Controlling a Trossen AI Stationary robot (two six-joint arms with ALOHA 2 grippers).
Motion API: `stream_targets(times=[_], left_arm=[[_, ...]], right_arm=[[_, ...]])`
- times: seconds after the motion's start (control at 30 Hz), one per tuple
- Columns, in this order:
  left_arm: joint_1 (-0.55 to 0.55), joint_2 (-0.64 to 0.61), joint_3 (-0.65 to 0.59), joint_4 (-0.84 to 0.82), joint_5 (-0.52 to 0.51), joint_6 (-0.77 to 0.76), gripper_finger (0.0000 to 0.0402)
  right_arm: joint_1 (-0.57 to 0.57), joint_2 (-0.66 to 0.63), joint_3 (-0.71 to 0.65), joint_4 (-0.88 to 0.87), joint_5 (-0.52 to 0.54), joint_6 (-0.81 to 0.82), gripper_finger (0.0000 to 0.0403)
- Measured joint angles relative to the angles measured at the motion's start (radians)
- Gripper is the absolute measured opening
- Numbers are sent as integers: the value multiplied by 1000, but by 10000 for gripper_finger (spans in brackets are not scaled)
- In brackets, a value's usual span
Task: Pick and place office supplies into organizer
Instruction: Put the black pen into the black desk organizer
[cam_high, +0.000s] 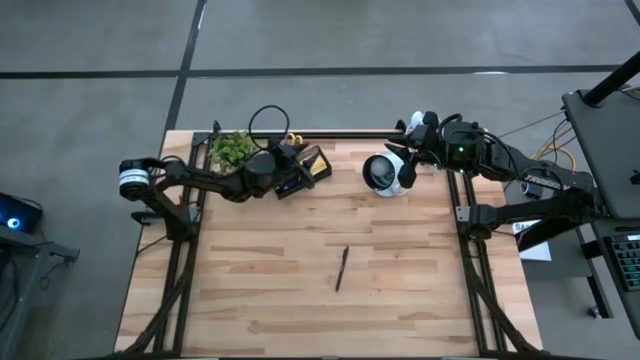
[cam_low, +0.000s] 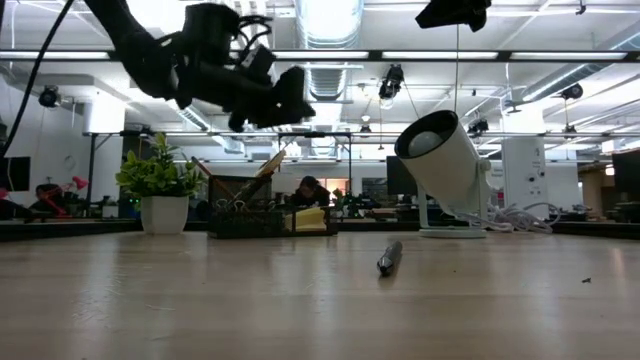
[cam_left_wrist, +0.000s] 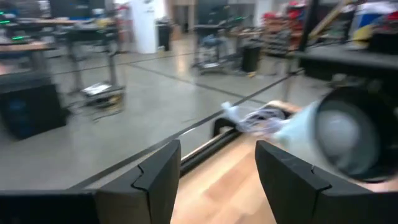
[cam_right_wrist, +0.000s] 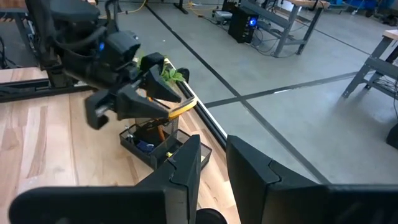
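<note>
— One dark slim pen (cam_high: 342, 268) lies alone mid-worktop (cam_high: 260, 300), well apart from your small black divided organizer (cam_low: 268, 218); why?

— Your left tool (cam_low: 290, 100) hangs above that organizer, fingers apart and empty, likely just unloaded. Your right tool (cam_high: 408, 172) waits beside the white round lamp (cam_high: 382, 174), fingers slightly apart, empty.

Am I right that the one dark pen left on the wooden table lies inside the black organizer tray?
Not quite. The dark pen lies alone on the bare wooden table, well apart from the black organizer tray at the far edge. The high view shows this.
</note>
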Motion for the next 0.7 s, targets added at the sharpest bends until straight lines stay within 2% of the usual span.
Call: stream_targets(times=[0.27, 0.7], left_arm=[[-63, 0, 75, -9, 26, 58, 192], [-180, 0, 161, -68, 47, 50, 192]], right_arm=[[0, 0, 0, -1, 0, 0, 66], [0, 0, 0, -3, 0, 3, 66]])
